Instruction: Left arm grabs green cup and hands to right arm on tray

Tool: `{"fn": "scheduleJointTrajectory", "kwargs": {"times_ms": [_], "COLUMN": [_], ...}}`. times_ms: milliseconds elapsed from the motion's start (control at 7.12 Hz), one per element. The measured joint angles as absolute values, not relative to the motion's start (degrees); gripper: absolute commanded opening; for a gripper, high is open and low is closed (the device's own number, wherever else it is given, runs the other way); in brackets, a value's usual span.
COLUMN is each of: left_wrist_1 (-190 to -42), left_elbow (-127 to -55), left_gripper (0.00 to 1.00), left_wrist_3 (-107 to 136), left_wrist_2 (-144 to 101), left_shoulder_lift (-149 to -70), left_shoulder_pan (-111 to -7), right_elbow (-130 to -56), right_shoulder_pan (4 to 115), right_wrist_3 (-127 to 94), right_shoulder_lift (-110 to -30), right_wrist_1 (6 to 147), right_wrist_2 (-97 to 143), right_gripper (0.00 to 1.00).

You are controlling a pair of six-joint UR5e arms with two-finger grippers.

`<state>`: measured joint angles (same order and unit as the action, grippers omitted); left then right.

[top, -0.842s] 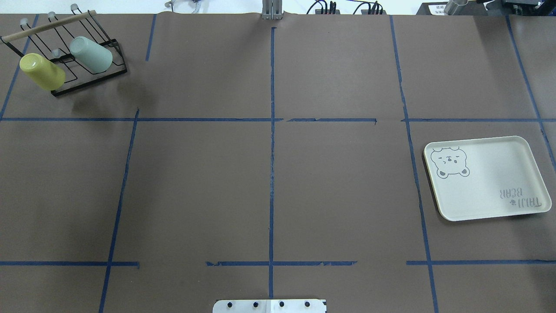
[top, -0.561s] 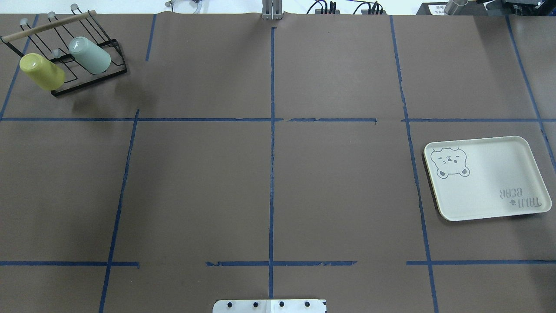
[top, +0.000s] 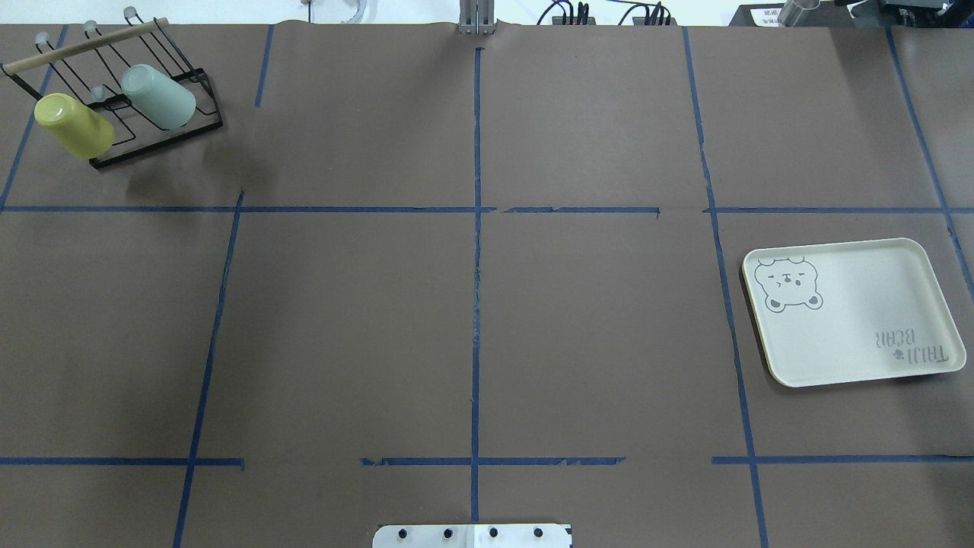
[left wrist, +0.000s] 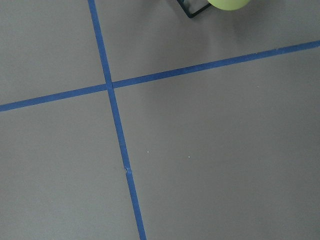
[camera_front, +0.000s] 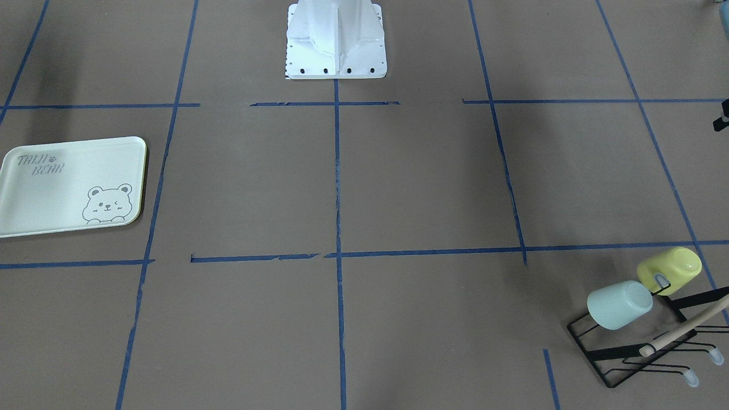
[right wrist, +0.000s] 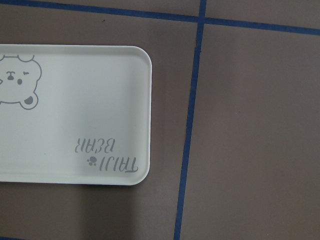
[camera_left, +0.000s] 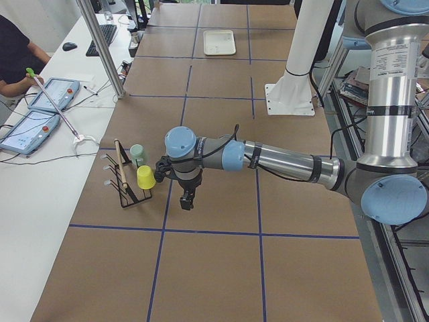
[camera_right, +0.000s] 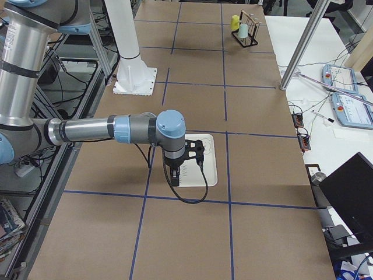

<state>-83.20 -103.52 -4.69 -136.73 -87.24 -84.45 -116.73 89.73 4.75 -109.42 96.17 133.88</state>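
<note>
The green cup point(top: 158, 96) sits tilted, mouth down, on a peg of the black wire rack point(top: 156, 143) at the table's far left; it also shows in the front-facing view point(camera_front: 619, 304). The left gripper point(camera_left: 186, 200) shows only in the exterior left view, hanging above the table beside the rack, apart from the cup point(camera_left: 137, 154). I cannot tell if it is open or shut. The tray point(top: 852, 335) lies empty at the right. The right gripper point(camera_right: 176, 175) hangs over the tray point(camera_right: 208, 169) in the exterior right view only; I cannot tell its state.
A yellow cup point(top: 74, 125) hangs on the same rack beside the green one, and its edge shows in the left wrist view point(left wrist: 229, 4). The white robot base point(camera_front: 336, 40) stands at the table's near middle. Blue tape lines cross the brown table cover.
</note>
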Motion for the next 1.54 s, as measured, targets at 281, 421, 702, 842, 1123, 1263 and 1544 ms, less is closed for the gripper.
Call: {"fn": "scheduleJointTrajectory", "kwargs": {"times_ms": [281, 421, 702, 842, 1123, 1263, 1544], "left_wrist_1": [-83.4, -83.5, -83.8, -84.3, -85.4, -85.4, -85.2], "left_elbow": [-103.4, -103.9, -106.1, -107.4, -108.4, -108.1, -106.3], "left_gripper": [1.0, 1.0, 1.0, 1.0, 1.0, 1.0, 1.0], "left_wrist_3": [-4.7, -4.8, -4.8, -4.7, -2.5, 1.4, 7.4], "left_wrist_2": [-136.9, -137.1, -137.4, -137.4, -137.1, -136.8, -133.9], "left_shoulder_lift": [-87.0, -86.7, -86.8, -87.5, -90.8, -94.3, -101.9], "left_shoulder_pan": [-84.5, -84.5, -84.2, -83.9, -82.9, -81.0, -76.0], "right_elbow": [-116.4, -116.2, -116.1, -116.1, -116.1, -116.1, -116.1], "right_shoulder_pan": [89.7, 89.7, 89.7, 89.6, 89.6, 89.6, 89.6], "right_wrist_3": [4.7, 4.6, 4.6, 4.5, 4.5, 4.5, 4.5], "right_shoulder_lift": [-109.5, -109.5, -109.6, -109.6, -109.6, -109.6, -109.6], "right_wrist_1": [96.1, 96.1, 96.1, 96.1, 96.0, 96.0, 96.0], "right_wrist_2": [133.9, 133.9, 134.0, 134.1, 134.2, 134.2, 134.3], "right_gripper": [1.0, 1.0, 1.0, 1.0, 1.0, 1.0, 1.0]}}
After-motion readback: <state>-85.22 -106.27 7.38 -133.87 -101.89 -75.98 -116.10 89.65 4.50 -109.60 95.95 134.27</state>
